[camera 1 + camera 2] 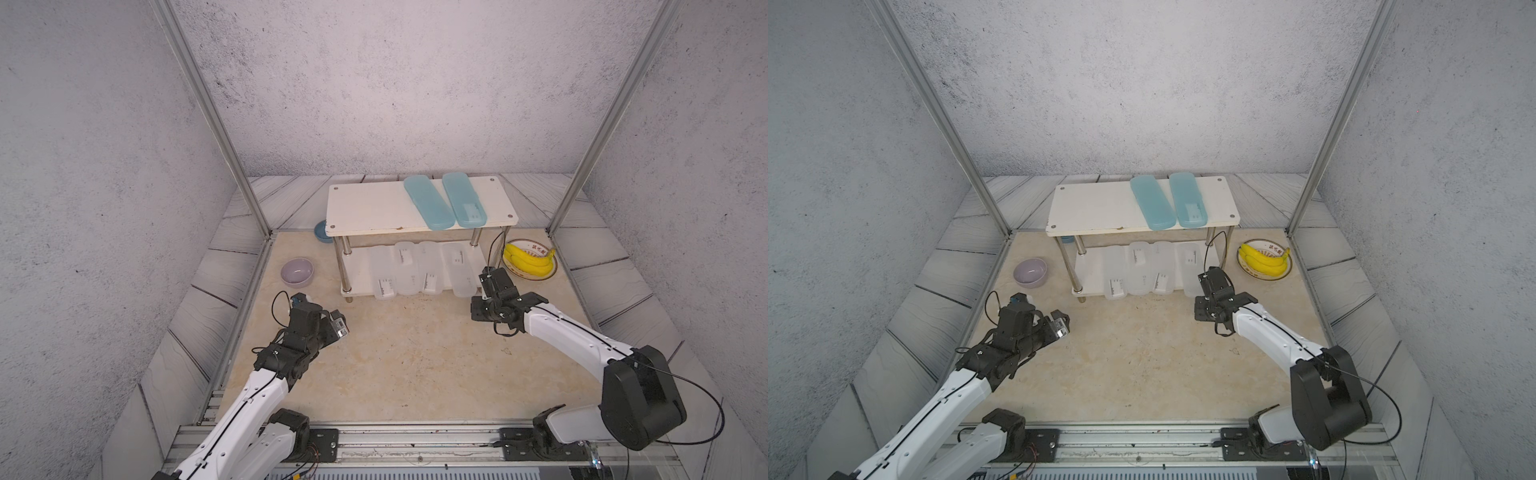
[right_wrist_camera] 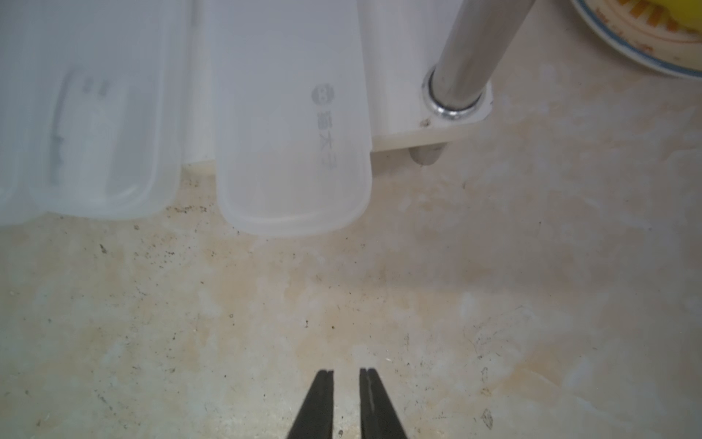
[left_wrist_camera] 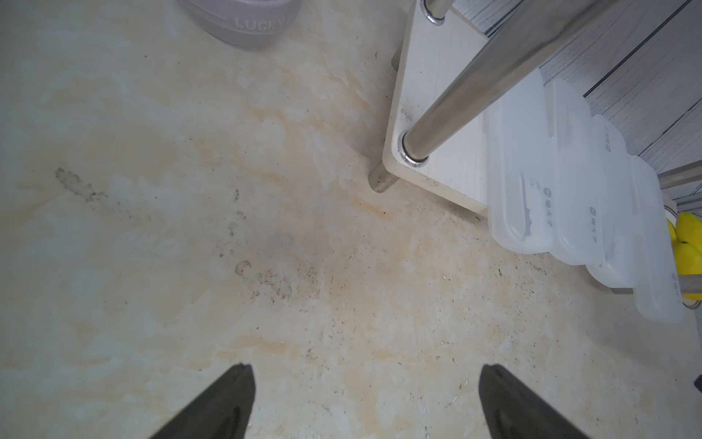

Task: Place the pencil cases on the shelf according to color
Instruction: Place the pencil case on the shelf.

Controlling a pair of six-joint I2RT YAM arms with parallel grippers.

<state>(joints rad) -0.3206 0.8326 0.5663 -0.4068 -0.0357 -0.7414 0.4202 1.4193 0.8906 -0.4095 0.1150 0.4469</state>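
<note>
Four frosted translucent white rounded-end plastic pencil cases (image 1: 409, 270) lie side by side on the lower board of the white two-tier chrome-legged shelf (image 1: 365, 208), just ahead of the right claw (image 2: 346, 370). Its jaws stand almost together with only a thin slit between them, holding nothing. Two translucent teal-blue cases (image 1: 428, 201) lie higher up and ahead of it, on the top board. The left claw (image 3: 364, 366) gapes wide and empty.
</note>
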